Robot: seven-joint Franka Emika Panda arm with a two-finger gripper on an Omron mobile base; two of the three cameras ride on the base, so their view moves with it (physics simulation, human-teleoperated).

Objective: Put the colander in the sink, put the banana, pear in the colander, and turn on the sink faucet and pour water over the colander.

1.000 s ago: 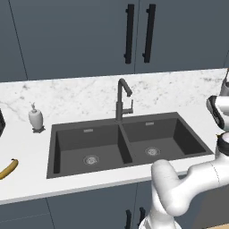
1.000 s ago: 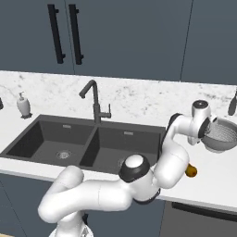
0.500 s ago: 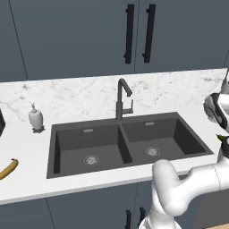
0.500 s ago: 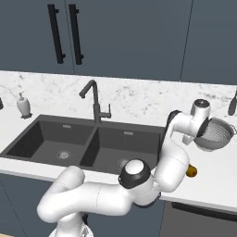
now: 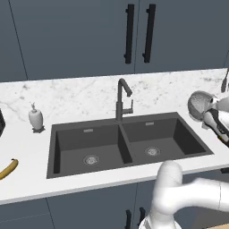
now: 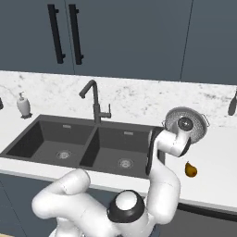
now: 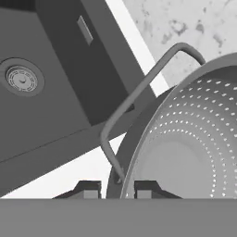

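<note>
A: Which step is this?

B: The first one, I'd say. The gripper (image 7: 112, 189) has its jaws pinched nearly together on the rim of the colander (image 7: 185, 143), one fingertip (image 7: 89, 189) outside the wall and the other inside, just by the wire handle.

A: Where is the colander?

B: At the right end of the counter (image 6: 217, 152), just beyond the right edge of the sink (image 6: 83, 143), and tipped up so its bowl faces sideways. I judge it is off the surface, though I cannot be sure from these views.

A: What does the next move call for?

B: Carrying it left over the sink's edge and lowering it level into the near basin, clear of the faucet (image 6: 95, 102) that stands behind the divider. The grip is on one side of the rim only, so the bowl may swing; slow travel seems wise.

A: And the fruit?

B: Untouched. The banana (image 5: 8, 169) lies on the counter well left of the sink. The pear (image 6: 190, 169) sits on the counter near the colander, to the sink's right.

A: The count?

B: One colander, one banana, one pear, one faucet, one sink with two basins and two drains. Also one soap dispenser (image 5: 36, 118) on the counter left of the sink
</note>
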